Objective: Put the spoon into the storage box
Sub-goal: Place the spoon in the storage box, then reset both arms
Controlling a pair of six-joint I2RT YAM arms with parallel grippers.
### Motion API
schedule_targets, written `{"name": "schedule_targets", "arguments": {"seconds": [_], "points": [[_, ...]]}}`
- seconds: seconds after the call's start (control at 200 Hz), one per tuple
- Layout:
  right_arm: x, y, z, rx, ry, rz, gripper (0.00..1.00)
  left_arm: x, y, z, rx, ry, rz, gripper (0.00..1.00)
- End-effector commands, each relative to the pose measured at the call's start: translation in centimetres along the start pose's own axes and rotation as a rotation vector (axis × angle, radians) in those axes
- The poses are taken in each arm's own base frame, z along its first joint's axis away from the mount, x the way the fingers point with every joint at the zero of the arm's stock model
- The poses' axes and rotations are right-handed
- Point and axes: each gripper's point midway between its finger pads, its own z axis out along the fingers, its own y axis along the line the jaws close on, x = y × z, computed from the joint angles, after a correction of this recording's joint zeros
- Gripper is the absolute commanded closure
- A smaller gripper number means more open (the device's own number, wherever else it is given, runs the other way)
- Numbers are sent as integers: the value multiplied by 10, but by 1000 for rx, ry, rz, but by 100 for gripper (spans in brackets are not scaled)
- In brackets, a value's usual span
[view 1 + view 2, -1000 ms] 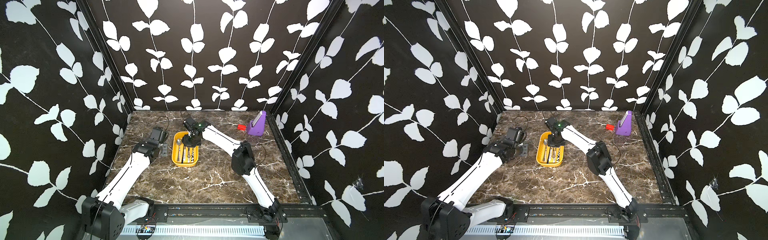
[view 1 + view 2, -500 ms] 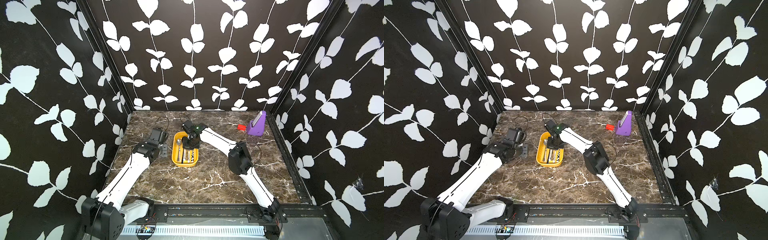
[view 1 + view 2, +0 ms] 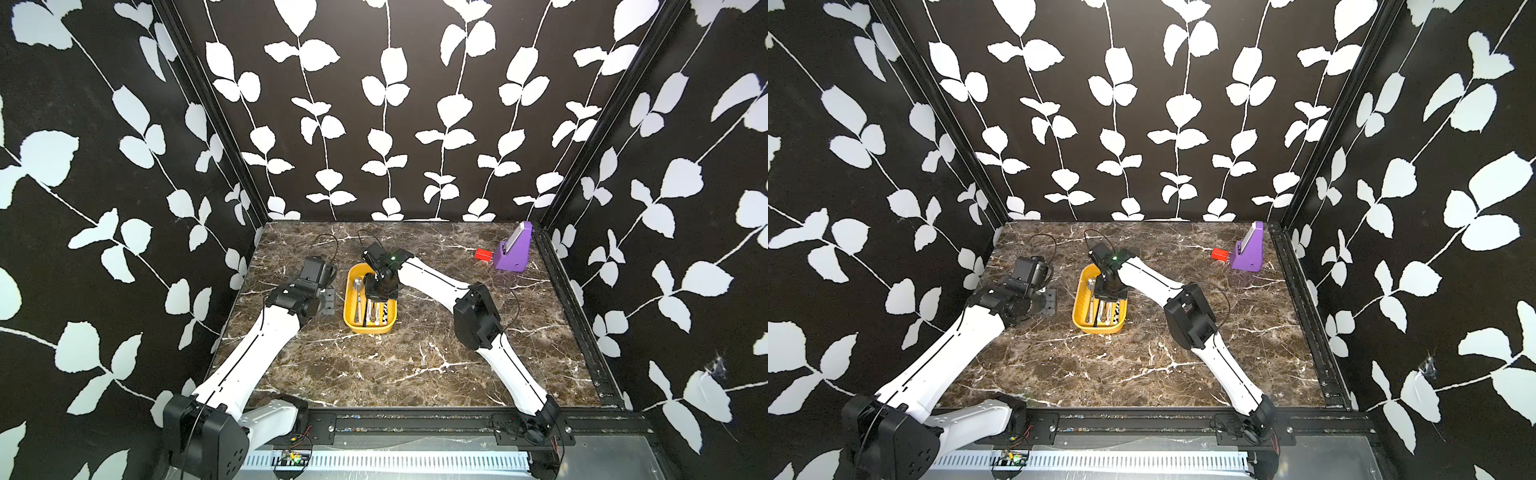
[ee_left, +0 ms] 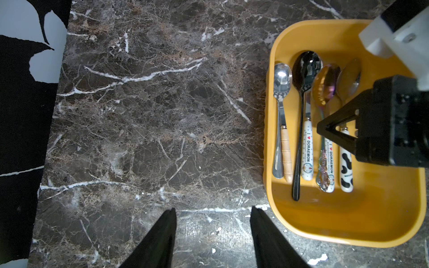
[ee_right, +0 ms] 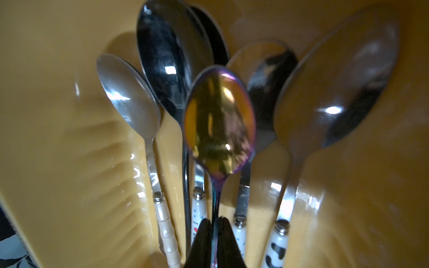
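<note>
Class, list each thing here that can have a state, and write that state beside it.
storage box: upright, holding spoons
iridescent spoon: in the box, atop other spoons, gripped at its handle
other spoons: lying side by side in the box
right gripper: shut on the iridescent spoon
left gripper: open, empty
purple stand: upright

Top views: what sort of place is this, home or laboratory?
Probably a robot test booth: leaf-patterned walls enclose a marble-look tabletop, and two white arms are mounted on a black rail at its front.
</note>
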Motion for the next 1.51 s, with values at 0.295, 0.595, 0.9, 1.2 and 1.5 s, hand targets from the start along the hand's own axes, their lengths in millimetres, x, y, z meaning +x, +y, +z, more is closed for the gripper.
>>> {"name": "schedule_targets", "arguments": {"seconds": [0.295, 0.595, 0.9, 1.2, 1.5], "points": [[-12, 5, -30, 30, -98, -81, 79, -8, 1, -8, 13, -46, -38, 42], [-68, 9, -166, 32, -449, -279, 62, -71, 8, -31, -30, -273, -78, 32], [-109, -96, -327, 173, -1012, -282, 22, -127, 12, -66, -72, -697, 45, 25], [-35, -274, -292, 507, -1026, -224, 9, -77, 23, -5, -177, -666, 124, 26], [5, -384, -258, 688, -1051, -48, 9, -38, 33, 48, -247, -673, 107, 27]]}}
